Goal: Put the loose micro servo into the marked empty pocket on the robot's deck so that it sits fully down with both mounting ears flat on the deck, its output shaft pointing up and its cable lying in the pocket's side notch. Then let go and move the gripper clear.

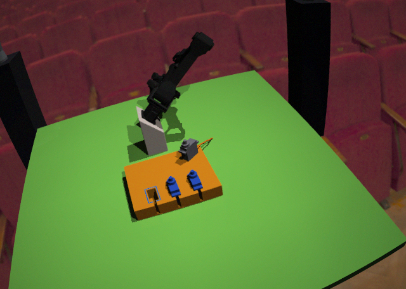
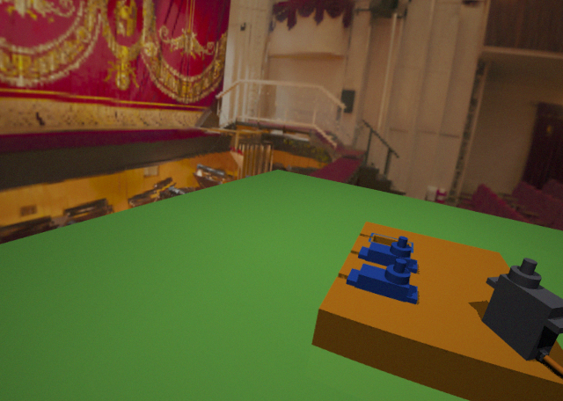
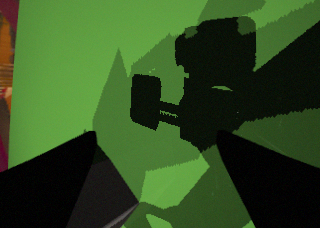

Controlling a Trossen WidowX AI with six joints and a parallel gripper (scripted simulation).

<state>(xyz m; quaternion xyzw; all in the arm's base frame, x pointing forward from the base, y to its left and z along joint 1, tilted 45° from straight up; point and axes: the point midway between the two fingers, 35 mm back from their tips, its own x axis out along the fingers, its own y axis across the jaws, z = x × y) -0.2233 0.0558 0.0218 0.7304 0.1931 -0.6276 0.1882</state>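
From where I'm standing, the gripper (image 1: 151, 115) (image 3: 157, 136) has its jaws spread wide, with no servo between them. The wrist view shows green table (image 1: 262, 181) (image 2: 181, 296) (image 3: 60, 63) and dark shadows past the fingertips. The loose grey servo (image 1: 189, 149) (image 2: 522, 315) is well outside the jaws, at a corner of the orange deck (image 1: 153, 171) (image 2: 445, 292), with the arm (image 1: 177, 70) off to one side. It's upright, its shaft pointing up, and its orange cable (image 1: 205, 142) (image 2: 552, 365) runs outward on the side away from the blue servos. I can't tell whether its underside touches the deck.

The marked pocket (image 1: 152, 194) (image 2: 383, 240) is unfilled, near the opposite end of the deck. Between it and the grey servo sit two blue servos, the nearer to the pocket (image 1: 172, 186) (image 2: 386, 254) and the farther (image 1: 195, 180) (image 2: 383, 280), both shaft up. A pale grey piece (image 1: 153, 138) shows between arm and deck from above.
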